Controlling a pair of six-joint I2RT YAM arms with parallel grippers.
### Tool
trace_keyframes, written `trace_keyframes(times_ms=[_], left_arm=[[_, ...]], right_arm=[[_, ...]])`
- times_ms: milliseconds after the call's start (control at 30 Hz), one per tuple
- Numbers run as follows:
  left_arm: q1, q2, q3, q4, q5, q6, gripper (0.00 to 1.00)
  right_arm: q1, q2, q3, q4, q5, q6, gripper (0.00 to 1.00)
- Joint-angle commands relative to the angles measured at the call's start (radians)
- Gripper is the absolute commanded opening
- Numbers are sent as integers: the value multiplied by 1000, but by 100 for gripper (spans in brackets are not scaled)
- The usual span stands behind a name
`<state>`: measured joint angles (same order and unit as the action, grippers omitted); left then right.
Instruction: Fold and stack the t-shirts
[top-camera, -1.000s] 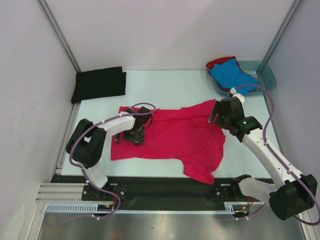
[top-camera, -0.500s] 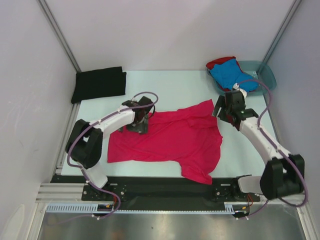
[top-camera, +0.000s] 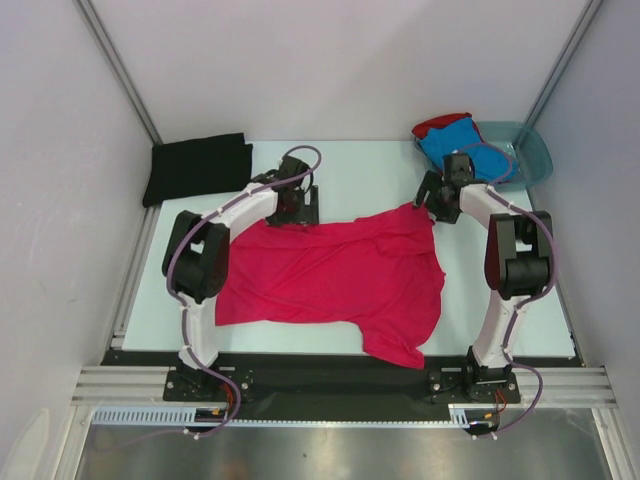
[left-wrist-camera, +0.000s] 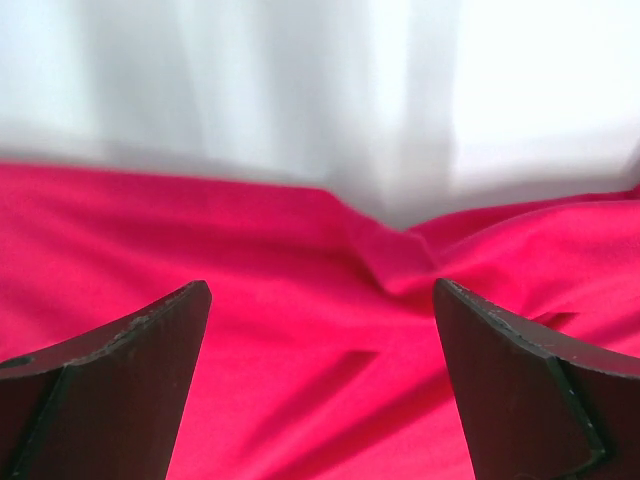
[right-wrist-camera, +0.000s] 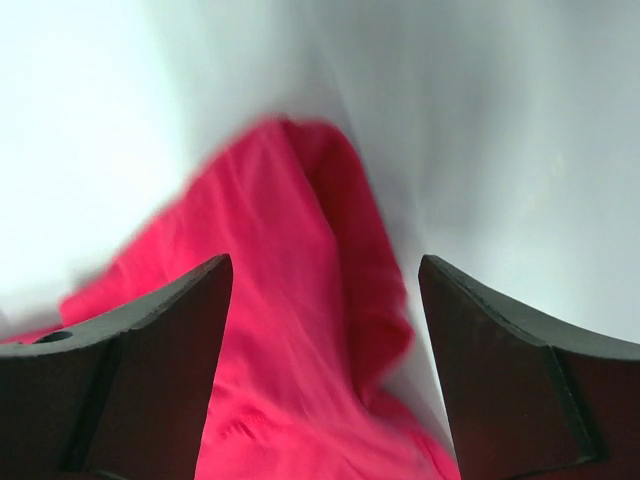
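Note:
The magenta-pink t-shirt (top-camera: 340, 275) lies spread flat mid-table. My left gripper (top-camera: 298, 205) hovers open over its far-left edge; in the left wrist view the gripper (left-wrist-camera: 320, 285) has pink cloth (left-wrist-camera: 250, 350) below and nothing between its fingers. At the shirt's far-right corner my right gripper (top-camera: 440, 200) is open too. In the right wrist view it (right-wrist-camera: 323, 260) straddles a bunched cloth corner (right-wrist-camera: 300, 330) without gripping. The black t-shirt (top-camera: 198, 168) lies folded at the back left. At the back right, the blue t-shirt (top-camera: 458, 145) rests on the red one (top-camera: 436, 124).
A translucent teal basin (top-camera: 532, 150) stands in the back right corner, with the blue and red shirts draped over its left rim. White walls enclose the table on three sides. Bare tabletop (top-camera: 360, 170) shows beyond the pink shirt.
Both arms have swung away from me to the pink shirt's far edge, the left from its left side, the right from its right side. Both grippers stayed open.

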<state>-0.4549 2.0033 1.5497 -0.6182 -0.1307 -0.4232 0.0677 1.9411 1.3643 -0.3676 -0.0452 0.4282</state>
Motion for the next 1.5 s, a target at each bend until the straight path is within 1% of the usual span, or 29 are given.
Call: trace_keyframes(times_ms=[0,100,200,300,500,567,633,867,933,1000,1100,1167,1267,1300,1367,1400,1467], left_arm=[[13,23,69,54,146,43,100],[28,35,70,75,193,46,100],[44,43,69,89,235,44,100],[53,51,69,95,269,41,100],[58,57,72,81,281,46,100],[58,52,70,75,283,49,100],[58,49,69,72,281,49,100],[59,46,66,69,281,52,100],[59,46,62,67,281,54,100],[59,40,55,74,281,54,100],[59,37,49,74,281,54,100],[61,37,49,72,281,55,100],[61,37,49,69,281,58,100],[61,38,49,67,281,60,100],[62,43,49,67,284,58,100],[62,43,49,67,286,60,100],[62,46,49,71,284,60,100]], right_arm=[[-11,63,97,53,-45,-29,81],[-14,96,145,56,-38,-49,83],[-16,169,240,-46,-24,-60,83],[-16,214,280,-62,-28,-82,83],[-13,251,321,-93,-62,-91,78],[-8,249,326,-109,-58,-101,76],[-3,242,317,-113,-58,-111,71],[33,214,314,-152,-18,-172,65],[46,200,311,-162,-4,-195,68],[55,188,305,-165,4,-209,74],[61,167,294,-171,36,-226,76],[64,162,298,-182,76,-236,75],[63,168,305,-202,117,-246,62],[64,173,312,-212,126,-246,47],[64,180,325,-218,139,-252,32],[64,180,329,-212,139,-252,17],[64,183,334,-200,137,-252,8]])
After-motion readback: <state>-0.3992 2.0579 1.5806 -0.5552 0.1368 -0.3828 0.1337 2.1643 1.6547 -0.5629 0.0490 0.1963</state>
